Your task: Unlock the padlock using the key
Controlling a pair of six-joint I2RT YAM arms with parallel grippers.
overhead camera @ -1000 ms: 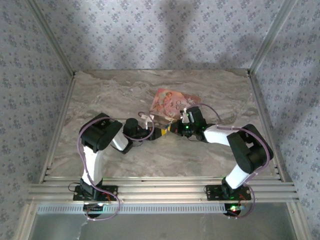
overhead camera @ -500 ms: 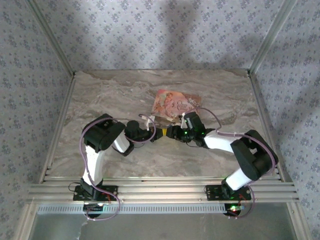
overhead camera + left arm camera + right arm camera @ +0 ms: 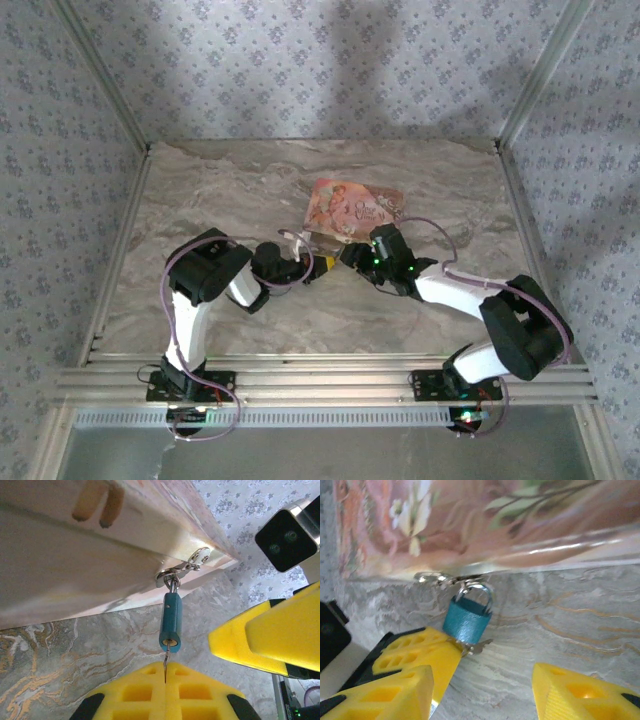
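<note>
1. The blue padlock (image 3: 170, 620) hangs from the metal latch (image 3: 182, 571) on the front of the pink box (image 3: 350, 205). The box sits near the middle of the table (image 3: 230, 190).
2. The key (image 3: 165, 661) is stuck into the bottom of the padlock. The left gripper (image 3: 165, 667) pinches the key tight between its yellow fingers, just as it did a second ago.
3. The big change is on the other side. A second ago the right gripper (image 3: 482, 675) was squeezed closed right next to the lock. Now its yellow fingers stand far apart and there is nothing between them.
4. The right arm has also swung. From above, its elbow now sits lower and further to the right, and the gripper (image 3: 352, 255) points at the lock from a new side.
5. From the right wrist, the padlock (image 3: 466, 621) is just in front of the open fingers, a little above them, not touching them.
6. I think the right gripper let go so it can take a new hold on the lock. The lock swings freely, so it needs to be held steady while the key turns.
7. The metal loop on top of the lock still looks pushed in, so I think the lock is not open yet. The turn of the key is the next big step.
</note>
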